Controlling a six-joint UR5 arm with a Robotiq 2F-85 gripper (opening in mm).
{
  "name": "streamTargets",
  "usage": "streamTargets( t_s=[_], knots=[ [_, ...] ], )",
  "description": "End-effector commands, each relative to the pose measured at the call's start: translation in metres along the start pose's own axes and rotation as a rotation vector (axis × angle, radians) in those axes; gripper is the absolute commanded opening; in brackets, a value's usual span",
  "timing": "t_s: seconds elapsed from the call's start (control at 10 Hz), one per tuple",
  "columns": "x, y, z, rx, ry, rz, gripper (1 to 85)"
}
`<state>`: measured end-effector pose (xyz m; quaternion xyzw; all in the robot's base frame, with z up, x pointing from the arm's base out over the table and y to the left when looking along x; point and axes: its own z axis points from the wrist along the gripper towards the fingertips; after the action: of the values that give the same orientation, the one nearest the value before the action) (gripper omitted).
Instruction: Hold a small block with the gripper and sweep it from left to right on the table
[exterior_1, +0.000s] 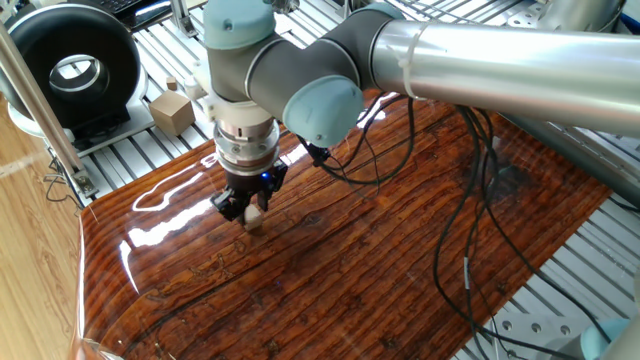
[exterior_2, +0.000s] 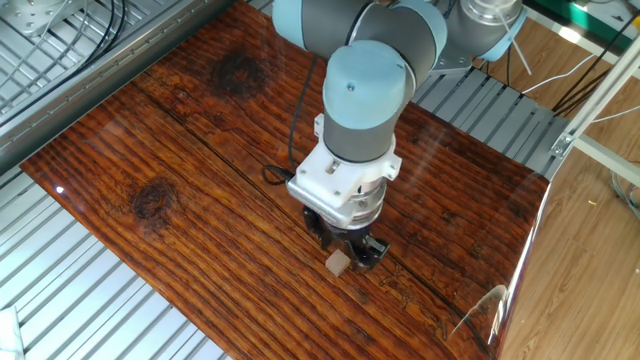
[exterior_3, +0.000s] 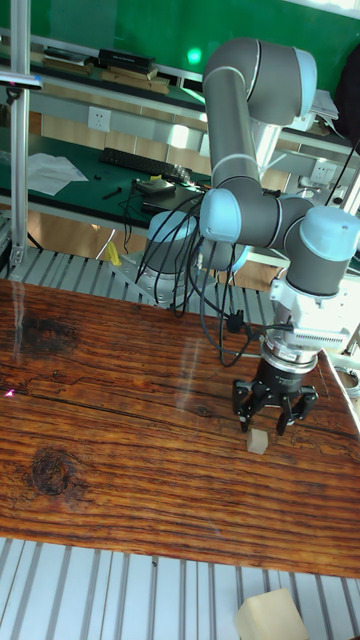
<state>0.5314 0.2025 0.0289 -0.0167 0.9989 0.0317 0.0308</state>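
Note:
The small block (exterior_2: 338, 262) is a tiny tan cube resting on the table (exterior_2: 180, 150), a glossy red-brown board. My black gripper (exterior_2: 346, 246) hovers just over it, and the fingers look slightly parted and no longer clamped on it. From the side, the small block (exterior_3: 258, 441) sits below and a little left of the gripper (exterior_3: 277, 420). In one fixed view the small block (exterior_1: 253, 218) peeks out under the gripper (exterior_1: 245, 207) near the table's (exterior_1: 400, 260) left part.
A larger tan cube with a knob (exterior_1: 172, 110) stands on the slatted aluminium frame beyond the table, next to a black ring-shaped device (exterior_1: 75, 65). Black cables (exterior_1: 470, 200) hang from the arm over the table's right side. Seen from the other side, the same tan cube (exterior_3: 268, 615) lies on the near frame.

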Motion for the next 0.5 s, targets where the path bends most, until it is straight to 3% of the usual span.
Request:
streamTargets(
  t_s=[0.0,0.1,0.2,0.4],
  knots=[
    [0.009,-0.002,-0.002,-0.004,0.049,-0.004,62.0],
    [-0.003,-0.007,-0.005,-0.012,0.046,0.001,57.0],
    [-0.021,-0.004,-0.020,-0.056,0.052,0.006,50.3],
    [-0.044,-0.017,-0.040,-0.064,0.053,0.021,27.0]
  ],
)
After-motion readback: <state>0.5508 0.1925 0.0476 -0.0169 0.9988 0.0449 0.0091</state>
